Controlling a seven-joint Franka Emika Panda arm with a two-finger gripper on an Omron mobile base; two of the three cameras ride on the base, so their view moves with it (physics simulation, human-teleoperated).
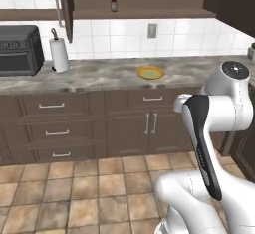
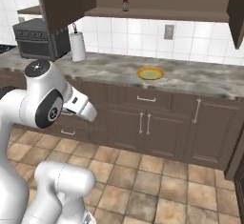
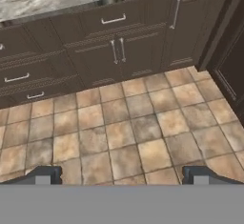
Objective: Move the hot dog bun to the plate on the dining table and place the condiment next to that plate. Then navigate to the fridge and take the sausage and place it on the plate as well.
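A yellow plate (image 1: 150,72) with a greenish centre is sitting on a grey-brown veined marble counter (image 1: 99,73), ahead of the hand, above dark brown cabinets (image 3: 119,46) with pale handles. Tan and brown mottled floor tiles (image 3: 119,137) are spreading beneath the dark fingertips (image 3: 45,174). A red bottle (image 1: 113,2) is standing on the brown shelf.

Tan tiled floor (image 1: 74,193), dark brown cabinets (image 2: 147,123), marble-topped counter (image 1: 99,73), white tiled wall (image 1: 124,39), open shelf (image 2: 152,14).

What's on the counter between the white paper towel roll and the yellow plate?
Nothing: in both base views, bare marble counter runs from the white paper towel roll to the yellow plate with greenish centre.
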